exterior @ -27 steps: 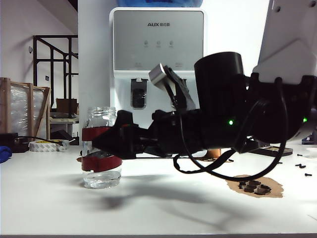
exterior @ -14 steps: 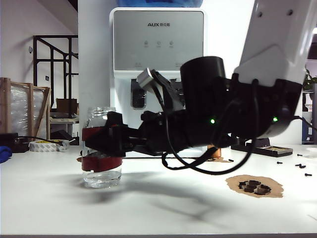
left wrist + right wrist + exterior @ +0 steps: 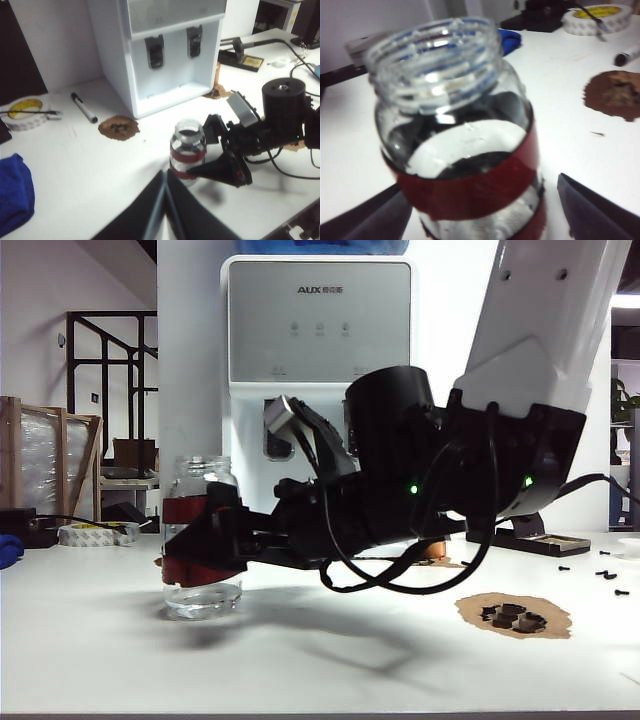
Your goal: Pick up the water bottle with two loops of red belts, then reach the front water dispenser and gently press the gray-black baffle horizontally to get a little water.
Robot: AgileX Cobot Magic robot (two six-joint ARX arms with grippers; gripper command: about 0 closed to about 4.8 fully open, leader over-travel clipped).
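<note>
Exterior view: water bottle (image 3: pixel 202 537) upright on the white table (image 3: pixel 300 660), in front of and to the left of the water dispenser (image 3: pixel 318 370). Right hand (image 3: pixel 205 545) low at the bottle's banded body, fingers spread to either side of the glass, not clamped. Black arm and white casing stretching away to the right of the bottle, covering the dispenser's right-hand paddle. Left-hand paddle (image 3: pixel 280 430) visible in the bay up and to the right of the bottle. Brown patch with black bits (image 3: pixel 514 616) far right of the bottle; tape roll (image 3: pixel 95 533) to its left.

Left wrist view: left hand (image 3: pixel 165 210) well short of the bottle (image 3: pixel 187 150), its two dark fingers meeting at a narrow slit, closed on nothing. Right hand (image 3: pixel 220 167) against the bottle's lower red band. Gray-black baffle (image 3: pixel 194 42) beyond the bottle, beside its twin. Marker (image 3: pixel 83 107) and blue cloth (image 3: pixel 15 192) left of the bottle.

Right wrist view: bottle (image 3: pixel 460 140) filling the frame, threaded mouth open, one dark finger (image 3: pixel 597 207) on each side, wide apart, whether touching the glass unclear.
</note>
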